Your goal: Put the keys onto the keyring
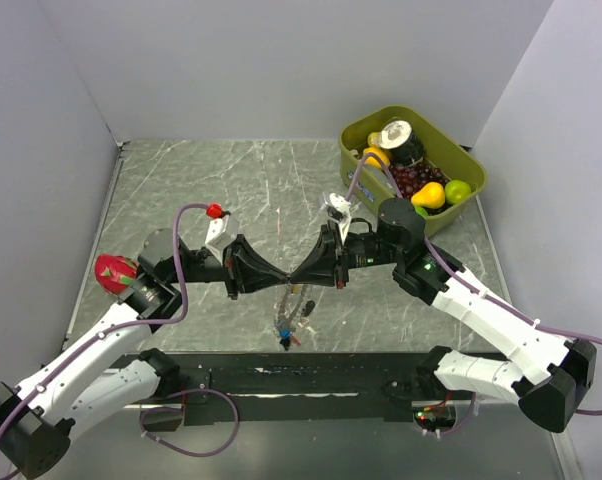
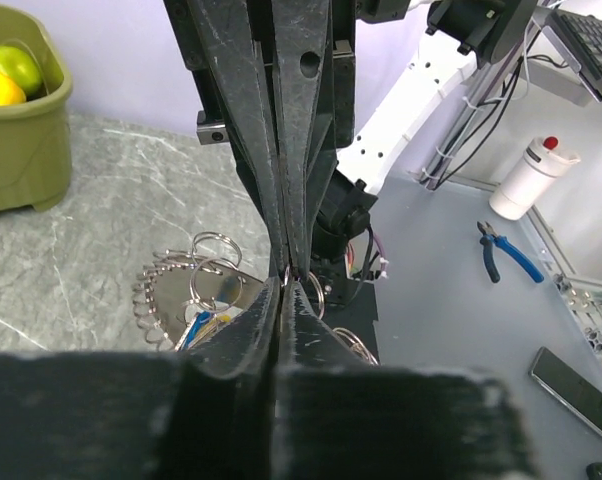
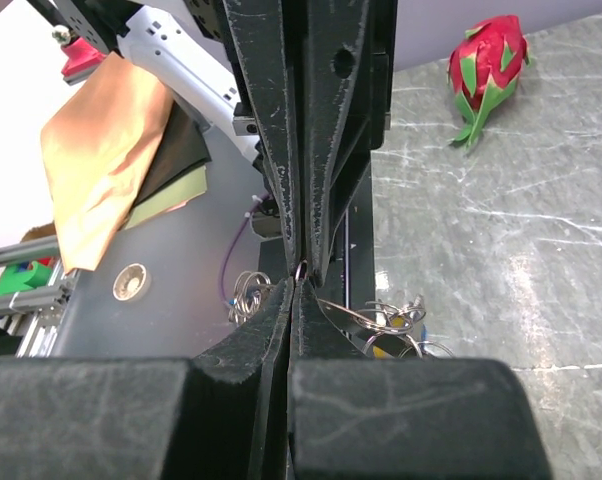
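The table (image 1: 181, 190) is grey marble-patterned with thin white veins, and the bin (image 1: 446, 135) is olive green, holding fruit (image 1: 429, 195) in yellow, lime green and dark red. The left gripper (image 1: 285, 278) and the right gripper (image 1: 302, 272) are matt black with pale scuffs, on white-and-black arms (image 1: 501, 320) trailing purple cables (image 1: 186, 290). The keyring (image 2: 159, 290) is shiny silver-grey, the keys (image 1: 286, 338) show 1 blue head and a touch of red, and the dragon fruit (image 1: 114, 270) is magenta-red with green tips.

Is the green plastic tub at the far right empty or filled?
Filled: the green plastic tub holds a yellow pear, green apple and dark grapes.
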